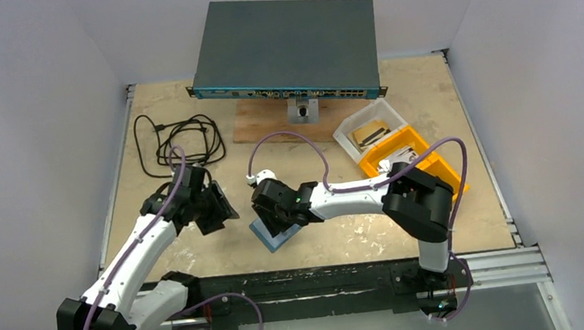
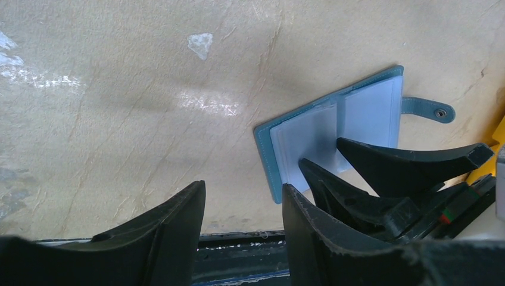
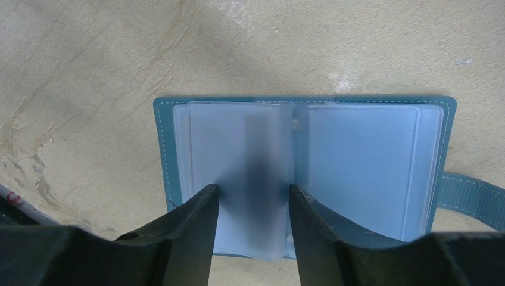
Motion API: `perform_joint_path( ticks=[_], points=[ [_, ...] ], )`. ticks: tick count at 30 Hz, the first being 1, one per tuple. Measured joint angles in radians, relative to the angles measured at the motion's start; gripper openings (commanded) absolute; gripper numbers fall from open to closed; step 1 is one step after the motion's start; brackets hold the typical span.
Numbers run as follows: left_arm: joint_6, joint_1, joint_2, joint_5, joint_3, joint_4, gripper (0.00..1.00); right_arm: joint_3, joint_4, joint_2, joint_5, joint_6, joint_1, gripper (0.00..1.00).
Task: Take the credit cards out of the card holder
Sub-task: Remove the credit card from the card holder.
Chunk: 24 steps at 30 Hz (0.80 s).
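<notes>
R gripper (image 3: 250,195) sits low over open holder (image 3: 369,161), flat on table (image 3: 89,59) mid-front, fingers astride a clear pocket leaf (image 3: 250,149) w/ jaws partly apart, can't tell if it's pinched; no cards seen out, so prob. whole extraction left to do.

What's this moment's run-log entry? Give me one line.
card holder: lying open, pockets up | right gripper: open, astride one pocket page | left gripper: open, empty, beside holder | nothing pulled out yet
</notes>
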Motion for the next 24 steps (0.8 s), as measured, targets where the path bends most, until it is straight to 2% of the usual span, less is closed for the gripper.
perform_joint_path(
  ticks=[7, 11, 15, 19, 24],
  points=[
    [0.002, 0.000, 0.000, 0.039, -0.031, 0.035, 0.51, 0.000, -0.003, 0.002, -0.010, 0.057, 0.000, 0.18],
    [0.005, 0.000, 0.016, 0.080, -0.045, 0.063, 0.45, 0.001, -0.003, 0.007, -0.040, 0.103, -0.010, 0.06],
    [0.012, 0.000, 0.045, 0.125, -0.055, 0.103, 0.31, -0.007, 0.020, 0.010, -0.103, 0.161, -0.037, 0.00],
    [0.014, 0.000, 0.088, 0.175, -0.065, 0.154, 0.15, -0.044, 0.074, 0.006, -0.190, 0.229, -0.082, 0.00],
    [0.013, -0.006, 0.163, 0.229, -0.088, 0.229, 0.03, -0.115, 0.178, -0.010, -0.288, 0.303, -0.130, 0.00]
  ],
)
